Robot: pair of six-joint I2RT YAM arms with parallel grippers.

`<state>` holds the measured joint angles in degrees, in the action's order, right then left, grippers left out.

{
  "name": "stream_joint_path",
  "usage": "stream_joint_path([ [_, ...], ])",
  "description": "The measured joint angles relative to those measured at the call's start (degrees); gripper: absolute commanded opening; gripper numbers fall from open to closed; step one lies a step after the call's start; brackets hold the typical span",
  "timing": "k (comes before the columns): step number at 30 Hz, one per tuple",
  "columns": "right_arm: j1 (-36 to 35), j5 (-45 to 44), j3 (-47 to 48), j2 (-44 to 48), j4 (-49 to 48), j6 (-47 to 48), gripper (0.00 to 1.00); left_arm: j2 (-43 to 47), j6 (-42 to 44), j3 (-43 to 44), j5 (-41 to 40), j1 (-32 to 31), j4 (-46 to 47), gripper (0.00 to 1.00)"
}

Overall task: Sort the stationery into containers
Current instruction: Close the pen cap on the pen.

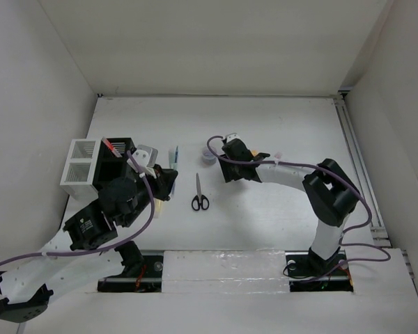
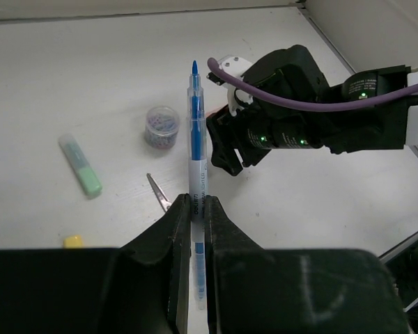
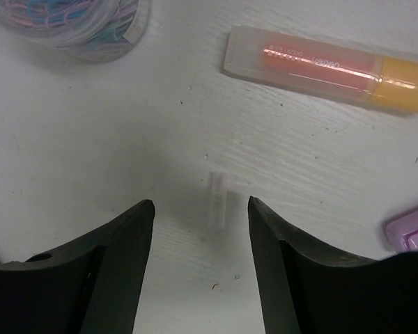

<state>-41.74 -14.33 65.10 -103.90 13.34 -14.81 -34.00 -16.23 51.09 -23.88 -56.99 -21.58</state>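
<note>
Two containers: white container (image 1: 80, 162) with two compartments and black container (image 1: 120, 144) against its right side, upper left of the top view; a thin red item (image 1: 111, 147) sits in the black one.
Left gripper (image 2: 197, 200): clamped narrow on a blue pen (image 2: 194, 118). The pen runs along the fingers, with its tip toward the top of the left wrist view.
Right gripper (image 3: 200, 205): jaws apart, holding nothing, low over the bench (image 1: 285, 125).
Small clear tube (image 3: 218, 200): lies on the bench between the right jaws, touching neither.
Orange highlighter (image 3: 327, 69): flat on the bench, upper right of the right wrist view.
Purple item (image 3: 411, 231): right edge of the same view, cut off, can't tell what it is.
Clip jar (image 2: 161, 126): round clear tub of coloured clips, left of the pen in the left wrist view.
Green highlighter (image 2: 81, 165): flat on the bench, left of the jar.
Scissors (image 1: 199, 196): black handles, shut, centre of the top view, blades pointing up the frame.
Yellow piece (image 2: 73, 241): lower left of the left wrist view, mostly hidden.
</note>
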Motion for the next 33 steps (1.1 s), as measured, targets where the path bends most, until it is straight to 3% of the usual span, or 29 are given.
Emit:
stream_joint_path([
  [8,0.0,0.0,0.3,-2.3,-0.1,-0.2,0.59,0.5,0.2,0.0,0.8,0.0,0.2,0.0],
  [17,0.5,1.3,0.3,-2.7,-0.5,-0.5,0.37,0.5,0.3,0.0,1.3,0.0,0.4,0.0],
  [22,0.5,1.5,0.3,-2.7,-0.7,-0.6,0.35,1.0,0.3,0.0,1.4,0.0,0.4,0.0],
  [25,0.6,1.5,0.3,-2.7,-0.7,-0.5,0.27,1.6,0.3,0.0,1.2,0.0,0.5,0.0],
  [27,0.6,1.5,0.3,-2.7,-0.8,-0.6,0.16,2.3,0.3,0.0,1.0,0.0,0.5,0.0],
  [28,0.6,1.5,0.3,-2.7,-1.0,-0.9,0.05,2.7,0.3,-0.1,0.9,0.0,0.5,0.0],
  [30,0.6,1.5,0.0,-2.7,-1.4,-1.0,0.0,3.6,0.3,-0.1,0.6,0.0,0.6,0.0],
  [33,0.6,1.5,-0.1,-2.7,-1.8,-1.0,0.0,4.0,0.3,-0.1,0.2,0.0,0.8,0.0],
])
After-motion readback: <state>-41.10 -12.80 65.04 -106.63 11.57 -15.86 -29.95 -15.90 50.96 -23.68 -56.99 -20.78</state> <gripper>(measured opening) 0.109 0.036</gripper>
